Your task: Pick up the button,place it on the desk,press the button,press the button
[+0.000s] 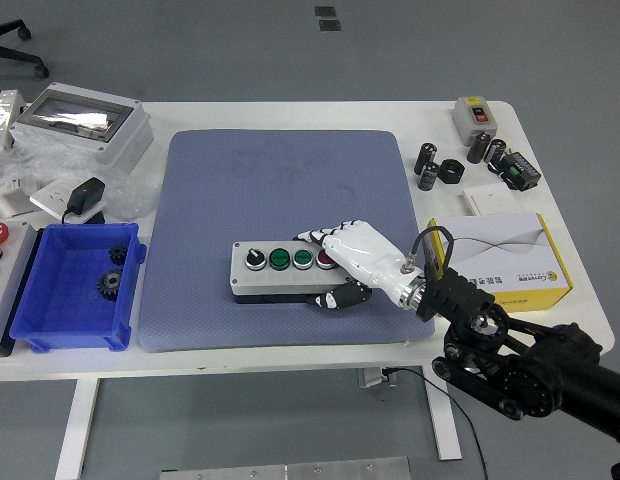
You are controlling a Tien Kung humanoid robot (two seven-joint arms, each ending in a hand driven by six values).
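- Right hand (342,268), white shell with black finger joints, clasps the right end of the button box (280,271): fingers over the top at the far side, thumb (336,298) curled against the near side wall.
- Box lies flat on the blue mat (281,190), stretching left from the hand, long side roughly parallel to the table's near edge.
- Top of box, going left from the fingers: red button (324,261) partly under the knuckles, two green buttons (290,259), then a black knob (254,258) at the end farthest from the hand.
- Hard to tell whether any fingertip bears on the red button; the hand covers that corner and the box's right end face.
- Black forearm (510,355) runs from the wrist to the lower right, cut off by the frame edge.
- Just right of the wrist: a yellow-and-white carton (510,262), its near left corner hidden by the wrist.
- Beyond the hand to the far right: dark cylinders (428,165) and a small grey switch box (476,115); detail too small to read.
- Well left of the hand: blue bin (78,295) holding black gears (113,271); a grey enclosure with clear lid (82,122) farther back.
- Left table edge clutter is cut off.
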